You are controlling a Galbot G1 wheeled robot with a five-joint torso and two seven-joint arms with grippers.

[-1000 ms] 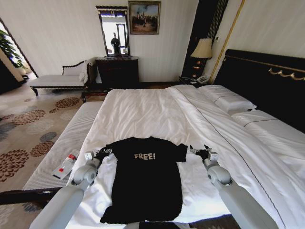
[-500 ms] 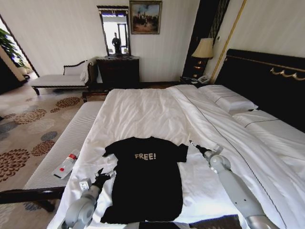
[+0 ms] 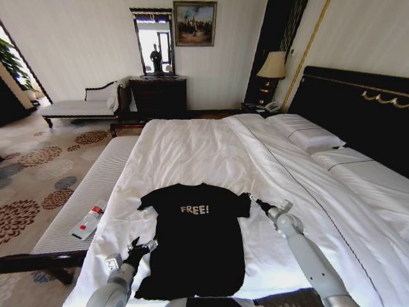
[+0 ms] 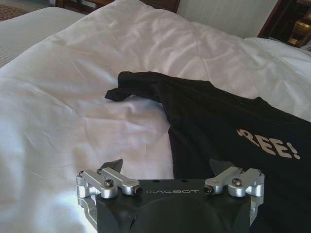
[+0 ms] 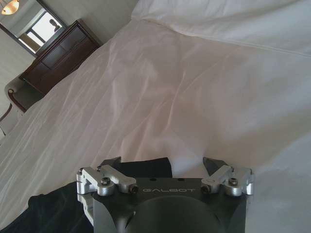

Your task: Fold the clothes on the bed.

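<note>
Black "FREE!" T-shirt [image 3: 195, 240] flat on bed [image 3: 192, 150]; left hand [image 3: 142, 245] and right hand [image 3: 253, 201] flanking, open, empty. Next, probably: grip sleeves.

Bare duvet [image 3: 192, 153] surrounds the T-shirt [image 3: 195, 240]; pillows [image 3: 307, 134] lie well apart.

Against the far wall, a dark wooden dresser [image 3: 158, 96] under a mirror [image 3: 153, 42] and a framed painting [image 3: 193, 23]. Left of the dresser, a pale upholstered bench [image 3: 80, 107] on patterned carpet [image 3: 32, 173]; in the right corner, a lit lamp [image 3: 271, 66]. On the ribbed footstool [image 3: 83, 198], a plastic bottle [image 3: 88, 220] lying flat.
</note>
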